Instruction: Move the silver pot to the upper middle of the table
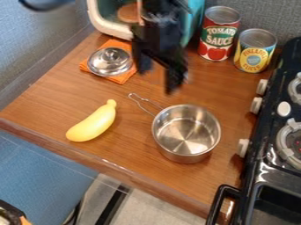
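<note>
Silver pot [185, 134] looks light, stiff, slippery; we'd pinch its rim [187, 105] or wire handle [147, 100] with our claw [157, 82], its fingers apart.

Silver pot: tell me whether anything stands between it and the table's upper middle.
Nothing visible stands on the table between, though the gripper hangs over the way from the silver pot. The lid lies off left, the red can off right.

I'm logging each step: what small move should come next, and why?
Probably bring the gripper toward the silver pot and line it up over the rim: its fingers are open and hold nothing, and the pot sits lower in the view, not yet grasped.
</note>
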You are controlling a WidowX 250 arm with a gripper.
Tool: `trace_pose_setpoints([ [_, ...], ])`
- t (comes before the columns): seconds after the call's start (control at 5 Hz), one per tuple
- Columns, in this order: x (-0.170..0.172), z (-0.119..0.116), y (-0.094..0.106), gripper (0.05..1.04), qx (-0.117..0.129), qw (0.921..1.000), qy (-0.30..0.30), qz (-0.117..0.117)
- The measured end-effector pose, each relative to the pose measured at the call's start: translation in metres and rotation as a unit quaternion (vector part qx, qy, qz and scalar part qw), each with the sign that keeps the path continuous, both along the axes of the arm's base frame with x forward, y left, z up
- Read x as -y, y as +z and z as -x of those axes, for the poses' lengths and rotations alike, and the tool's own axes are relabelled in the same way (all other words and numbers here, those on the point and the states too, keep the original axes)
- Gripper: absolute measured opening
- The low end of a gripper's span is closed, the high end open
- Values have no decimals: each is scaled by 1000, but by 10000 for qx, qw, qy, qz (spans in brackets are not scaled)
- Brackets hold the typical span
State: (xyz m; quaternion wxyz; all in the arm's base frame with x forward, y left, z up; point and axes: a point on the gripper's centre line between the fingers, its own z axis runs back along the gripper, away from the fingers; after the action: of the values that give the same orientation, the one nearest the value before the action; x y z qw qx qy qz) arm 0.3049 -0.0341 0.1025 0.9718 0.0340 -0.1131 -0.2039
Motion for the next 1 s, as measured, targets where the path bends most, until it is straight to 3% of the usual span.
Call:
trace_pose_setpoints([
  [0.4, 48, 34, -11, 999, -80, 9968, -800, -19],
  [0.6, 56, 37, -28, 999, -218, 9952, -943, -147],
  [1.0, 67, 42, -68, 999, -695, 9888, -1291, -275],
])
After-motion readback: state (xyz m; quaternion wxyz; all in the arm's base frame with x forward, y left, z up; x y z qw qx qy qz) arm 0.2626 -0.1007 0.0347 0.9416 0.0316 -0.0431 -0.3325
